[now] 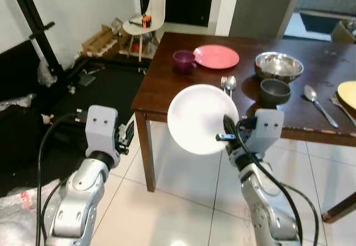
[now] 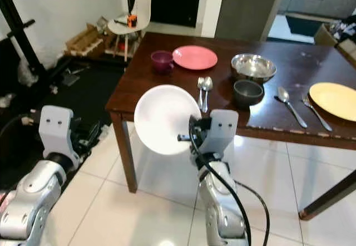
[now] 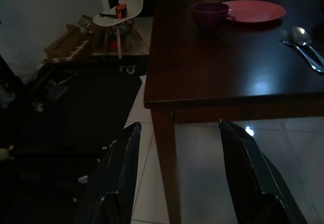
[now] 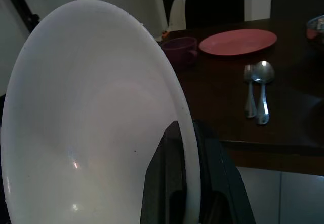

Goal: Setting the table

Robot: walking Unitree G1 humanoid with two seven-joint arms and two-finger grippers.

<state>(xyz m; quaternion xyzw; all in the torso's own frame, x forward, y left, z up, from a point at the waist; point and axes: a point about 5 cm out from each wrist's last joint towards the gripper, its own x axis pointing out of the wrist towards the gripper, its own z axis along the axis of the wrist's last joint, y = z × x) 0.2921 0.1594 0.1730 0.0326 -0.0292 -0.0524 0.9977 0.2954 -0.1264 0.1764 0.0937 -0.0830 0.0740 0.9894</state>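
My right tool (image 1: 227, 130) had its two black fingers pinched on the rim of the white plate (image 1: 197, 118), one finger on each face, holding it tilted on edge in the air just off the near edge of the table (image 2: 167, 84). I judged the plate stiff, glossy and breakable, light enough for an edge grip but apt to slip or swing, though a good length of the rim sat between the fingers. My left tool (image 3: 177, 183) hung open and empty off the table's near left corner, above the tiled floor (image 3: 202, 183). On the table lay a fork and spoon pair (image 2: 203, 90) just beyond the plate, a purple cup (image 2: 162, 60) and pink plate (image 2: 194, 57) farther off, a steel bowl (image 2: 253, 66) and dark bowl (image 2: 248, 92) to the right, then another spoon (image 2: 288, 103), a fork (image 2: 315, 110) and a yellow plate (image 2: 335, 100). The plate hid part of the table's near edge. The wrist views were dim.
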